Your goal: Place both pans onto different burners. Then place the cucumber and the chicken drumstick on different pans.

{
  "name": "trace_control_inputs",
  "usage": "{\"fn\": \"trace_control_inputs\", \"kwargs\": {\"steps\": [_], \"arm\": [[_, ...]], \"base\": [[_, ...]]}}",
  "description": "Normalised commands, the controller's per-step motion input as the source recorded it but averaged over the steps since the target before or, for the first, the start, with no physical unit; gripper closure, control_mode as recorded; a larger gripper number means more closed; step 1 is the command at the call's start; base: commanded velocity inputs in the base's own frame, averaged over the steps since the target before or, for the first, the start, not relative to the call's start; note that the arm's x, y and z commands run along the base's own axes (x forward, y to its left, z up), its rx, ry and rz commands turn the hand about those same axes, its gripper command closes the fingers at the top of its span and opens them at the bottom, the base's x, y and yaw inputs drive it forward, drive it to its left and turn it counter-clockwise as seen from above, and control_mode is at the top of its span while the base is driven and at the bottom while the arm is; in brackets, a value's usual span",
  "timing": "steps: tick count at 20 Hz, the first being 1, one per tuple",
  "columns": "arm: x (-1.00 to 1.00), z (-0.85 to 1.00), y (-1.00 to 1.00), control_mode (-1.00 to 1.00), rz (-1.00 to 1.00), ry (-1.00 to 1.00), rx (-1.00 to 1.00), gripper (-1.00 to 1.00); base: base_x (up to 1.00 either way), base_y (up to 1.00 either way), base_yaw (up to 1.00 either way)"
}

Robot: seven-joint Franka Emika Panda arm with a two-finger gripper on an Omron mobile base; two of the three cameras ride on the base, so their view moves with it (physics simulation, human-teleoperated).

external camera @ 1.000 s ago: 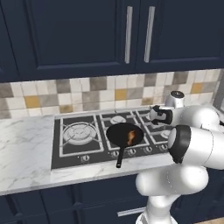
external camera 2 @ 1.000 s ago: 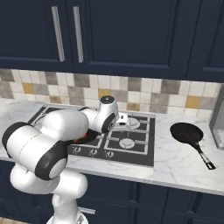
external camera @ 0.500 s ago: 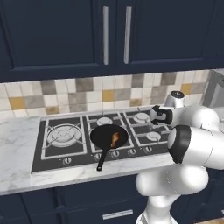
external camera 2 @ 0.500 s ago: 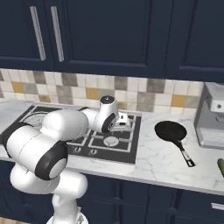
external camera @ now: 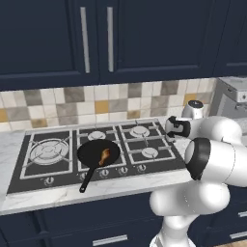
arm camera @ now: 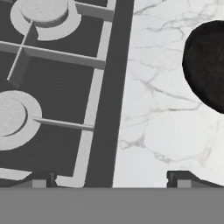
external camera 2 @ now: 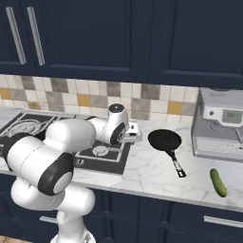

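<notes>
my gripper (arm camera: 107,179) is open and empty, its two dark fingertips spread wide over the seam where the black cooktop (arm camera: 65,109) meets the marble counter (arm camera: 162,118). the base has carried me to the right over the last second: the whole scene has slid left in both base views, and the second pan (external camera 2: 164,140), which sat well off to my right, is now just beside my hand, its dark edge coming into the hand view (arm camera: 208,65). i take that to mean i am lining up to pick it up and move it to a free burner. the first pan (external camera: 99,153) sits on a front burner with the chicken drumstick (external camera: 104,155) inside it, a small orange-brown piece thicker at one end. the cucumber (external camera 2: 218,182) lies on the counter near its front edge, well apart from the pan, smooth, green and oblong. both pans are matte black, round and shallow with thin straight handles; the burners (arm camera: 41,11) are dull silver-grey rings under flat grates; the counter is glossy white with grey veins.
</notes>
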Motion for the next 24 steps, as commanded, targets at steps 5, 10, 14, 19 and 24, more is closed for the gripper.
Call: {"fn": "trace_control_inputs", "kwargs": {"steps": [5, 10, 14, 19, 24], "arm": [[0.00, 0.00, 0.00, 1.00, 0.00, 0.00, 0.00, -1.00], [0.00, 0.00, 0.00, 1.00, 0.00, 0.00, 0.00, -1.00], [0.00, 0.00, 0.00, 1.00, 0.00, 0.00, 0.00, -1.00], [0.00, 0.00, 0.00, 1.00, 0.00, 0.00, 0.00, -1.00], [0.00, 0.00, 0.00, 1.00, 0.00, 0.00, 0.00, -1.00]], "base": [[0.00, -0.47, 0.00], [0.00, -0.47, 0.00], [-0.01, -0.48, 0.00], [-0.01, -0.46, 0.00], [-0.03, -0.41, 0.00]]}}
